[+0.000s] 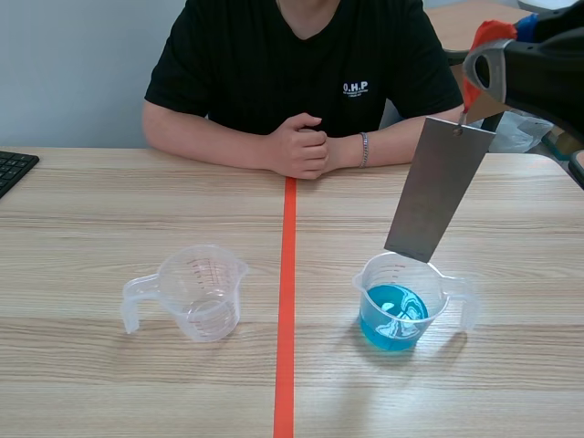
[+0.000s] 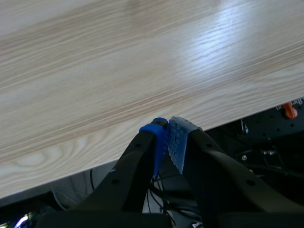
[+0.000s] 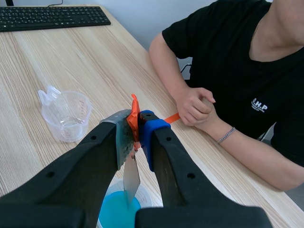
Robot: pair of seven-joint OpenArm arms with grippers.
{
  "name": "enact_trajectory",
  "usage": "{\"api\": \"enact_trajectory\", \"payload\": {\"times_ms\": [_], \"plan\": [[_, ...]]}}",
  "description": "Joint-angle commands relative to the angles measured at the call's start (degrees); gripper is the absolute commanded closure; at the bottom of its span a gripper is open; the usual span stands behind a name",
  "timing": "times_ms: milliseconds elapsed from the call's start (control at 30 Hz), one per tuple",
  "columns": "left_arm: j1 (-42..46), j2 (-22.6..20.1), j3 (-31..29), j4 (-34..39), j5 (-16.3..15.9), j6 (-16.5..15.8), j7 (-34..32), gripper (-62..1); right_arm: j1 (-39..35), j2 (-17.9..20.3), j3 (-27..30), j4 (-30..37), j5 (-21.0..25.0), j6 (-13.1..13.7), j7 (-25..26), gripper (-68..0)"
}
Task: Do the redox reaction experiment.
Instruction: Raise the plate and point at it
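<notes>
**A:** Nearest first: what is at the desk's [image 2: 118,61] near edge?

**B:** The left jaws, which only the left wrist view shows. They are closed on nothing, with the blue pads [image 2: 176,142] pressed together right at that edge. Below the edge are dark cables [image 2: 259,156], too dim to make out.

**A:** And the cups?

**B:** Both stand toward the near edge, on either side of the tape line [image 1: 286,301]. The empty cup [image 1: 196,292] is on the left-edge side. The cup of blue liquid [image 1: 394,306] is on the right-edge side. The right wrist view cuts the blue cup [image 3: 116,211] off behind its own fingers, while the empty cup [image 3: 66,116] shows whole there.

**A:** Where is the metal strip?

**B:** The metal strip [image 1: 438,187] hangs tilted in the air. Its lower end is at the blue cup's far rim, above the liquid. The right wrist view shows only its lower part [image 3: 130,178], pointing down over the blue. From there I cannot tell whether it touches the liquid.

**A:** What holds it?

**B:** The right jaws, clamped narrow above its top end, with an orange-red tag [image 3: 134,111] pinched between them. The tag and strip join at a small hole near the strip's top, below the fingers. In the scene view the tag [image 1: 488,36] pokes out above the arm.

**A:** And farther back?

**B:** A person [image 1: 301,55] sits at the far edge with hands [image 1: 299,146] clasped on the desk and a bracelet [image 1: 363,149] on one wrist. A keyboard [image 1: 14,169] is cut off at the left edge. The right wrist view shows most of the keyboard [image 3: 52,16] near the far left corner.
</notes>
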Motion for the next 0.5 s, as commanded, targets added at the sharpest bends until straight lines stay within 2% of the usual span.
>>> {"api": "enact_trajectory", "payload": {"times_ms": [0,200,467], "plan": [[0.0,-1.0,0.2,0.7,-0.4,-0.2,-2.0,-4.0,0.5,0.9,0.4,0.5,0.9,0.3,0.5,-1.5],[-2.8,-6.8,1.4,0.7,-0.4,-1.7,-3.1,-4.0,0.5,0.9,0.4,0.5,1.3,0.3,0.2,-1.5],[-14.9,-15.2,5.6,0.7,-0.4,-4.3,-1.5,-4.0,0.5,0.9,0.4,0.5,1.5,0.3,0.2,-1.5]]}}
